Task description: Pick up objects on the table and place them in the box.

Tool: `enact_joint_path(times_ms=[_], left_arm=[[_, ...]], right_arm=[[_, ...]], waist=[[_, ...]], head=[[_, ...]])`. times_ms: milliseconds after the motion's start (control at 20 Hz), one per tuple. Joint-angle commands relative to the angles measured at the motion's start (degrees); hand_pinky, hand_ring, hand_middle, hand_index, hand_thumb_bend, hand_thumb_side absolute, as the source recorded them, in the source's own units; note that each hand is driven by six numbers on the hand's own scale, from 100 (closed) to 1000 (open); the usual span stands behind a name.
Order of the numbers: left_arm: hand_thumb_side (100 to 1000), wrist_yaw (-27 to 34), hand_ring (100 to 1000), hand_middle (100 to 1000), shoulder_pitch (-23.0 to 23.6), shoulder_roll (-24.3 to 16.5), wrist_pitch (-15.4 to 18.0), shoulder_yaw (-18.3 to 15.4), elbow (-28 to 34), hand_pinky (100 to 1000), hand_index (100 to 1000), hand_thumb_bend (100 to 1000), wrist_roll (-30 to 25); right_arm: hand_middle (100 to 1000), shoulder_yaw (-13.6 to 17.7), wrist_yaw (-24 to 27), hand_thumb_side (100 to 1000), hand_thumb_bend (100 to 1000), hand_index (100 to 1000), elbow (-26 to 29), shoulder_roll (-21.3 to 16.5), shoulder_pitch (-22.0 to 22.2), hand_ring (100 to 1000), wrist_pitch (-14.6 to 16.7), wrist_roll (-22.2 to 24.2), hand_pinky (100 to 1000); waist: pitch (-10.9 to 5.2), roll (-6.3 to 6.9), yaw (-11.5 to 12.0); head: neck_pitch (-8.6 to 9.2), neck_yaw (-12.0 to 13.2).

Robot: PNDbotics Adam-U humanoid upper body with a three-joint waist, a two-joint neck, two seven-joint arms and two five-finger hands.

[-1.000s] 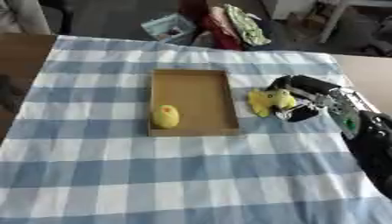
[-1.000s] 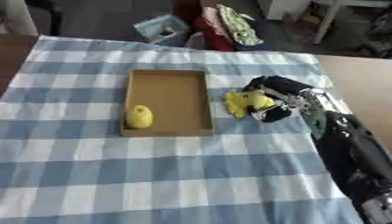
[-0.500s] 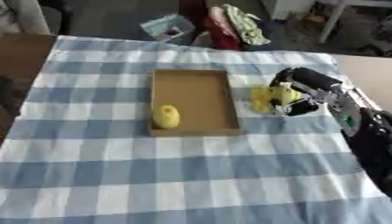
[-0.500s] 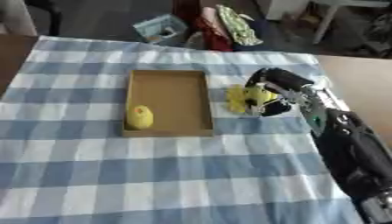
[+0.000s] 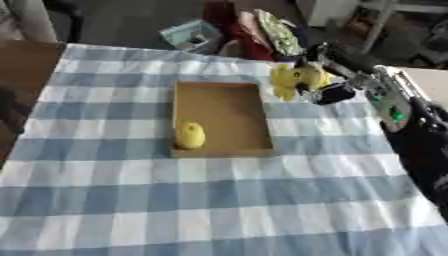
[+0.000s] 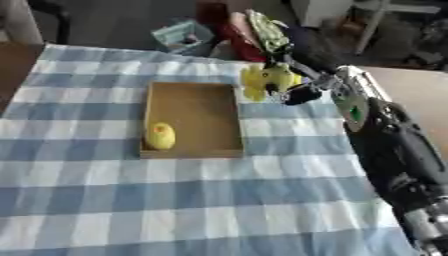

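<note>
A shallow brown box (image 5: 220, 118) lies on the blue-and-white checked cloth (image 5: 210, 200). Inside it, near the front left corner, sits a small yellow object (image 5: 190, 135). My right hand (image 5: 327, 86) is shut on a second, lumpy yellow object (image 5: 292, 79) and holds it in the air just past the box's far right corner. The black forearm runs down the right side of both views. The left hand is out of sight.
Beyond the table's far edge lie a pile of red and patterned cloth (image 5: 262, 31) and a light-blue item (image 5: 192, 35) on the floor. Bare wooden table shows at the left (image 5: 22, 65) and at the far right (image 6: 420, 95).
My right hand has lifted the yellow object off the cloth and carried it up and away, toward the far right corner of the box. The view has also shifted slightly.
</note>
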State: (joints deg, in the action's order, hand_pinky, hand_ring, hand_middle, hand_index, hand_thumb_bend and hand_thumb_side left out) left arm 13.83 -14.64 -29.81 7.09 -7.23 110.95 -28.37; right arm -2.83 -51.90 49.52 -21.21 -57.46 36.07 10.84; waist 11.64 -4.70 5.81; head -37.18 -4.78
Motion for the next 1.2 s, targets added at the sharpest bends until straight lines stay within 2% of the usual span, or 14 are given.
enact_joint_path(times_ms=[50,300,550,750,950,1000,1050,1200], left_arm=[[740,0.68,490,483,-0.92,-0.39,-0.36,0.15,1.17,744,726,100,-0.50],[754,1.34,489,483,-1.82,0.45,-1.48,0.41,0.83,745,726,100,-0.58],[761,1.54,489,483,-2.30,1.13,-2.64,0.51,0.38,749,727,100,-0.16],[819,1.46,492,486,-2.41,1.41,-3.39,0.48,0.12,760,731,100,0.28],[907,1.20,500,495,-2.35,1.58,-4.28,0.40,-0.27,776,742,100,0.71],[960,1.18,505,498,-2.35,1.57,-4.49,0.36,-0.32,788,746,100,0.81],[981,1.21,506,500,-2.38,1.56,-4.77,0.32,-0.41,795,748,100,0.96],[1000,1.42,517,509,-2.36,1.64,-5.73,0.32,-0.68,832,759,100,1.24]], right_arm=[[403,0.74,0.01,145,100,544,0.44,1.99,-2.00,763,-0.39,0.88,775],[412,1.29,-2.84,140,100,555,-1.12,6.49,-2.62,767,-1.68,1.44,781],[439,1.02,-5.85,151,100,589,-2.24,9.91,-2.09,773,-1.72,1.72,785],[466,0.25,-8.21,172,100,663,-2.79,11.23,-1.49,779,-1.01,1.93,787],[576,-0.61,-10.73,191,100,767,-3.03,11.54,-0.92,797,0.02,1.88,794],[641,-0.79,-11.29,200,100,798,-2.98,11.42,-0.89,808,0.29,1.81,797],[666,-0.93,-11.79,203,100,805,-2.91,11.28,-0.85,812,0.52,1.70,800],[787,-1.12,-12.86,218,100,862,-2.42,10.59,-0.71,843,1.07,1.28,813]], waist=[[-1.12,0.27,0.58],[-1.10,0.18,2.34],[-1.02,0.11,3.15],[-0.91,0.03,3.31],[-0.82,0.13,2.95],[-0.75,0.15,2.82],[-0.70,0.16,2.67],[-0.62,0.21,2.03]], head=[[0.08,-0.62],[0.28,-1.66],[0.28,-2.31],[0.42,-2.49],[0.54,-2.31],[0.63,-2.30],[0.67,-2.29],[0.74,-2.03]])
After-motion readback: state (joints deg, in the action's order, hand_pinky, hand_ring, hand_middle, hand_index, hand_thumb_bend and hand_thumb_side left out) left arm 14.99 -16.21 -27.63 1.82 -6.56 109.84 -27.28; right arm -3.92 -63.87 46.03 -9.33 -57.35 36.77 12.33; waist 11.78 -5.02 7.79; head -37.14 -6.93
